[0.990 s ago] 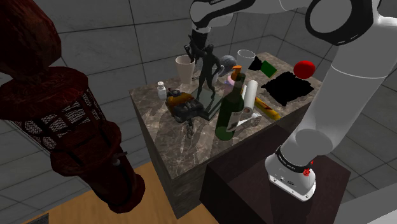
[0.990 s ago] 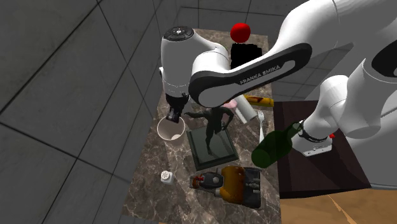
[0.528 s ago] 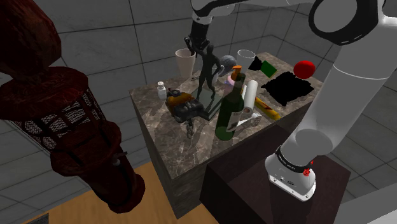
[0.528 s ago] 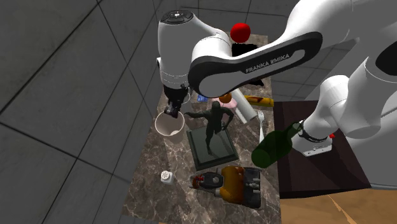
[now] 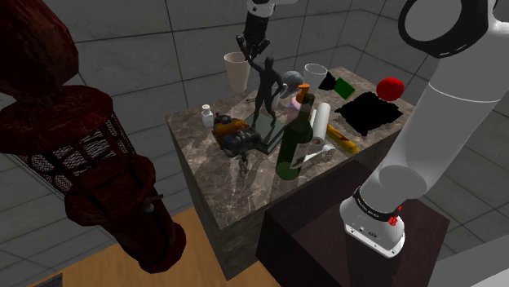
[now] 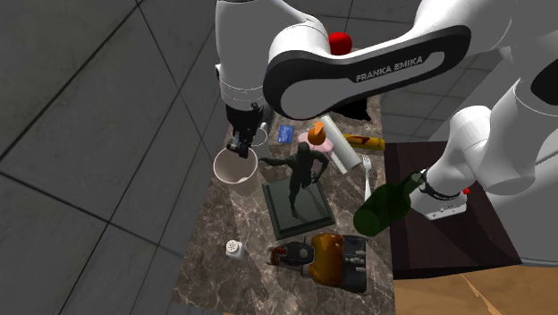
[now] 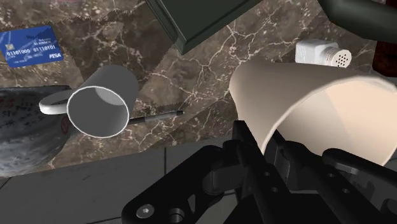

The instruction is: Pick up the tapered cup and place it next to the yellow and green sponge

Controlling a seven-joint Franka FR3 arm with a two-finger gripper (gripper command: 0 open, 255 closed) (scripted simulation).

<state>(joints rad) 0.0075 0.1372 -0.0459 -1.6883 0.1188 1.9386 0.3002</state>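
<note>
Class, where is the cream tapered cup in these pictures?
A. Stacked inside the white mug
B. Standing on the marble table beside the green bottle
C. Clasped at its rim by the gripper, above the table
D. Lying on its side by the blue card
C: the gripper clasps the tapered cup by its rim, and the wrist view shows the marble table below it.

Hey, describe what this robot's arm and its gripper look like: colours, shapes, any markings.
The arm is a chain of rounded, glossy white links with dark joints. One link carries a curved dark band lettered FRANKA EMIKA in white. Its round base collar is white with a dark ring and a small red knob. The gripper is all black and boxy, with two slim fingers.
</note>
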